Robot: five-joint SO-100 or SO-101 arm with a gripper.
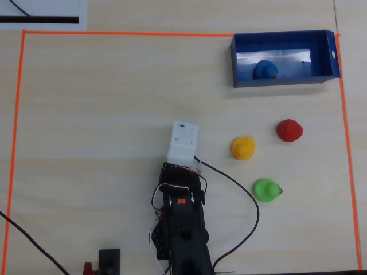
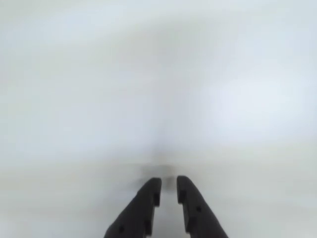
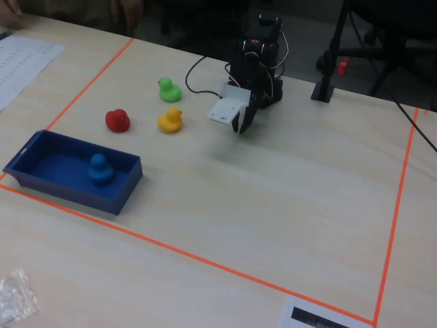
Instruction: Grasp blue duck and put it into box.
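Note:
The blue duck point(image 1: 265, 70) sits inside the dark-blue box point(image 1: 284, 82) at the top right of the overhead view, left of the box's middle. In the fixed view the duck point(image 3: 100, 169) stands upright in the box point(image 3: 75, 188) at the left. My gripper point(image 3: 242, 126) is pulled back near the arm's base, far from the box, pointing down at the table. In the wrist view the gripper point(image 2: 169, 181) holds nothing; its black fingers stand nearly together with a narrow gap over blurred pale table. From overhead the white wrist housing point(image 1: 183, 143) hides the fingers.
A yellow duck point(image 1: 242, 148), a red duck point(image 1: 289, 130) and a green duck point(image 1: 266, 189) stand on the table right of the arm. Orange tape point(image 1: 17, 114) frames the work area. A black cable point(image 1: 246, 195) loops beside the arm. A crumpled plastic bag point(image 3: 17, 294) lies outside the tape.

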